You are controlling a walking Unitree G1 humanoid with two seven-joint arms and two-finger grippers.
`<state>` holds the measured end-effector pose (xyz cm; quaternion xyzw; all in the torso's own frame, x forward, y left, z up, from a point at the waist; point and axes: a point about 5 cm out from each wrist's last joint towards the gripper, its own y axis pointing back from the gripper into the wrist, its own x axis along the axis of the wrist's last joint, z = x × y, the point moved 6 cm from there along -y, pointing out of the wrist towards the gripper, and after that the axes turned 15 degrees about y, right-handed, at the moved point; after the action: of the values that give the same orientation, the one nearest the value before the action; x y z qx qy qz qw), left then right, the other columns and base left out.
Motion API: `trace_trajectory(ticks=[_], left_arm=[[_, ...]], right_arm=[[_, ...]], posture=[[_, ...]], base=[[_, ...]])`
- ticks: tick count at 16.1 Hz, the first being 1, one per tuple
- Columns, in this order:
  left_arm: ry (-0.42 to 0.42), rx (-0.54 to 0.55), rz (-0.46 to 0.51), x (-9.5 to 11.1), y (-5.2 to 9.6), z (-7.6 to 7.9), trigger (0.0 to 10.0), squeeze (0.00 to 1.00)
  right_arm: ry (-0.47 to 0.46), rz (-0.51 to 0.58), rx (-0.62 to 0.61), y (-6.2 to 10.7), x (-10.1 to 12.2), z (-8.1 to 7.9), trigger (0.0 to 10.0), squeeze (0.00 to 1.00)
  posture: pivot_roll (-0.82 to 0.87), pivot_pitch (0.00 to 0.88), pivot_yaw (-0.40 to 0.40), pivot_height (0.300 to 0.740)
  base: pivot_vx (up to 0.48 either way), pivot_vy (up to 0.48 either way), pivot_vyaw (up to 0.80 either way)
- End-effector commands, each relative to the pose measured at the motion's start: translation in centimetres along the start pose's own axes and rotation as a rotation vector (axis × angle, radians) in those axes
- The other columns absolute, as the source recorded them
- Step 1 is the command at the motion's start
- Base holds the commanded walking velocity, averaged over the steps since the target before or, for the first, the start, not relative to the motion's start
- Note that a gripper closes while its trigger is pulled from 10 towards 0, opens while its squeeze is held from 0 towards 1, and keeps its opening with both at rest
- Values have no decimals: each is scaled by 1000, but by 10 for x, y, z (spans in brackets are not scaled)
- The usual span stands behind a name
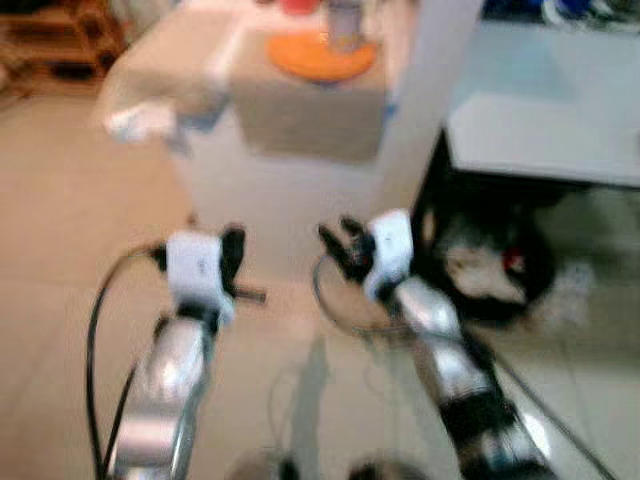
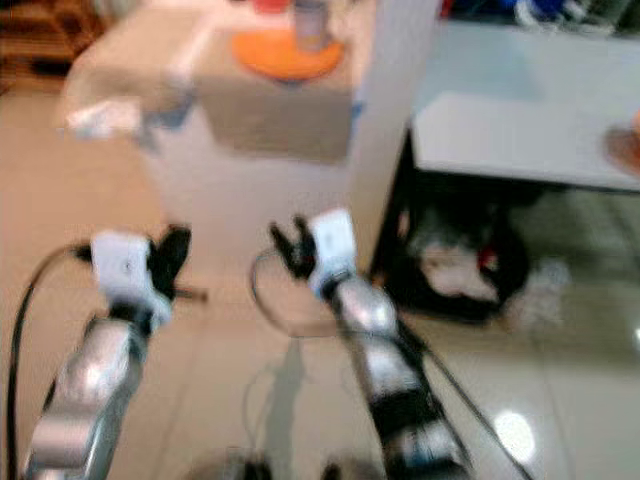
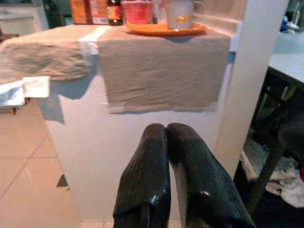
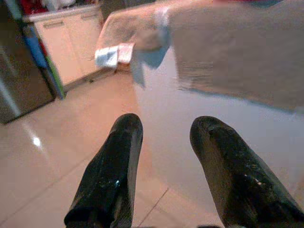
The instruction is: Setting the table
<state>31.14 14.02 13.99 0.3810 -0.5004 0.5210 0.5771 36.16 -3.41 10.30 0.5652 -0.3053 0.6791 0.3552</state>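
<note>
An orange plate (image 1: 320,57) sits on a white counter draped with a beige cloth (image 1: 305,115); a pale cup (image 3: 179,13) stands on the plate and a red cup (image 3: 137,11) stands beside it. My left gripper (image 3: 165,129) is shut and empty, held low in front of the counter's white wall. My right gripper (image 4: 164,128) is open and empty, also short of the counter, above the tiled floor. Both arms (image 1: 200,270) reach forward side by side below the counter top.
Bottles (image 3: 97,9) stand behind the cups. A white table (image 1: 545,130) lies to the right, with a dark bag and clutter (image 1: 490,265) under it. A folded cloth (image 1: 140,120) hangs off the counter's left end. Cabinets (image 4: 66,52) line the far wall.
</note>
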Motion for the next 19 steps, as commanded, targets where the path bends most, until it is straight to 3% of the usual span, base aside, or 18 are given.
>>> trace_trajectory(ticks=[1,2,3,5,9,16,19], left_arm=[[-2,5,25,7,2,-2,10000,0],[0,0,32,10,2,-1,10000,0],[8,-3,40,12,2,-1,10000,0],[14,-13,47,13,2,2,10000,0],[11,-36,56,16,0,7,10000,0],[-3,-151,152,53,-4,28,10000,0],[-9,-182,199,72,-6,34,10000,0]], right_arm=[[-28,25,-16,0,7,7,10000,0],[-26,43,-34,0,10,11,10000,0],[-109,91,-65,0,19,16,10000,0],[-52,34,-77,-3,13,19,10000,0],[-57,52,-108,-7,23,26,10000,0],[-137,235,69,-3,63,-2,10000,0],[-222,325,172,3,88,-15,10000,0]], posture=[[-48,94,-15,740],[-47,95,-15,740],[-44,96,-15,740],[-46,98,-17,740],[-51,97,-18,740],[-55,98,-17,740],[-55,98,-16,740]], base=[[480,0,775],[480,0,775],[480,0,0],[480,0,400],[480,0,195],[480,0,0],[480,0,-267]])
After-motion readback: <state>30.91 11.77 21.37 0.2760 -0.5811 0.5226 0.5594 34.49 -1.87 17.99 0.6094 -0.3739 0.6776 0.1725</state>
